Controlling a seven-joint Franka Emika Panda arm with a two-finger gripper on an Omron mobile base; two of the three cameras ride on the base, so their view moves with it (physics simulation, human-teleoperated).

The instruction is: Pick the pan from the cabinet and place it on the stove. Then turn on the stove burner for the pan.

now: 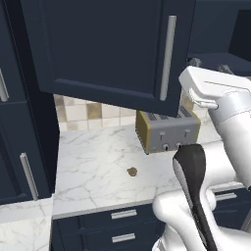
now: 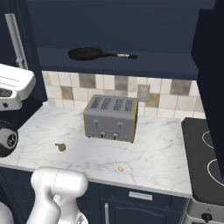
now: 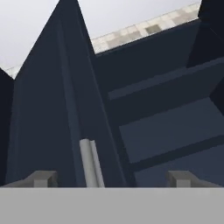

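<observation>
The black pan (image 2: 89, 54) lies on the navy shelf of the open cabinet (image 2: 131, 65), its thin handle pointing right. The stove (image 2: 205, 162), black glass with white rings, sits at the counter's right end. The cabinet's left door (image 1: 103, 49) is swung out over the counter. My gripper (image 3: 111, 179) is open, with the door's silver bar handle (image 3: 89, 162) outside its fingertips, to the left, and touching neither. My white hand (image 1: 203, 86) sits by the door's edge, just right of the bar handle (image 1: 168, 56).
A silver toaster (image 2: 111, 118) stands mid-counter below the shelf. A small brown thing (image 2: 61, 147) and a yellow crumb (image 2: 120, 168) lie on the marble. The right cabinet door (image 2: 212, 65) hangs open above the stove. Navy drawers (image 1: 122, 225) run under the counter.
</observation>
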